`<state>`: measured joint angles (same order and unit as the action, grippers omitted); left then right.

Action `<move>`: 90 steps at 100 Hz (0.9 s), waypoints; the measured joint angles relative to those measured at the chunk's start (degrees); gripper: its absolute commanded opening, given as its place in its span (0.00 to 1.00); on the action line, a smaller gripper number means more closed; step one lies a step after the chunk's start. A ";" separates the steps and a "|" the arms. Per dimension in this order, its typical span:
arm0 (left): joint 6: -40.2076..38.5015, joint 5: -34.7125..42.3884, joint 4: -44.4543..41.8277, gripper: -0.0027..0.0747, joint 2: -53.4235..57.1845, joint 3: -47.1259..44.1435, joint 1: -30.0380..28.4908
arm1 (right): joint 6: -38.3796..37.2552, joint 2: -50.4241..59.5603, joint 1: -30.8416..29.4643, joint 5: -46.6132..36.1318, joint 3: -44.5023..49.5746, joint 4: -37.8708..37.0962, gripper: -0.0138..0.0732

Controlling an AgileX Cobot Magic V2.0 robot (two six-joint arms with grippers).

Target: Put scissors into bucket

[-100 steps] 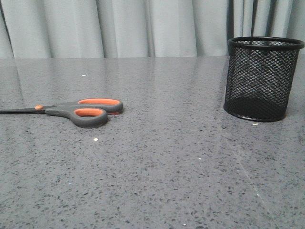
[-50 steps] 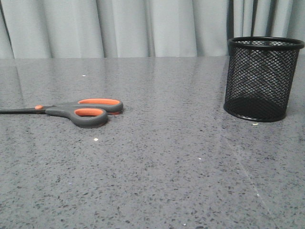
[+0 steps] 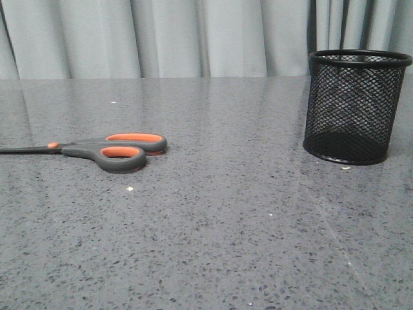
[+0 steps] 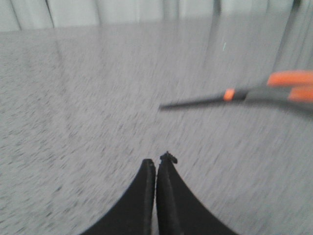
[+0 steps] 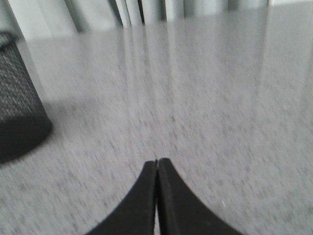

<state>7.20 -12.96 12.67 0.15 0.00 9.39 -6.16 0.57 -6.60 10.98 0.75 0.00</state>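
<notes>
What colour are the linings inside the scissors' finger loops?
Orange, set in dark grey handles. The scissors show this best in the front view.

Scissors (image 3: 106, 150) lie flat on the desk (image 3: 226, 213), left side, blades pointing left past the front view's edge, finger loops toward the centre. Bucket (image 3: 357, 106) stands upright on the desk, far right, well apart from the scissors. Curtain (image 3: 193, 39) hangs behind the desk's far edge.
</notes>
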 measured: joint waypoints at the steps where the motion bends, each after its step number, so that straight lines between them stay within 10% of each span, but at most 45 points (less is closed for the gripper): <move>1: 0.00 0.43 1.03 0.01 0.00 0.00 0.00 | 0.00 0.00 0.00 -0.80 0.00 0.99 0.11; 40: -0.13 9.95 46.69 0.01 0.00 0.00 0.00 | -0.13 0.00 0.00 -12.20 0.00 23.91 0.11; 90: 20.96 -15.58 25.70 0.10 -17.46 23.95 0.00 | 7.75 -7.67 2.25 15.94 -24.03 18.61 0.11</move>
<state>28.16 -28.54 38.37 -17.31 23.95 9.39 1.59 -7.10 -4.35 26.92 -23.28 18.61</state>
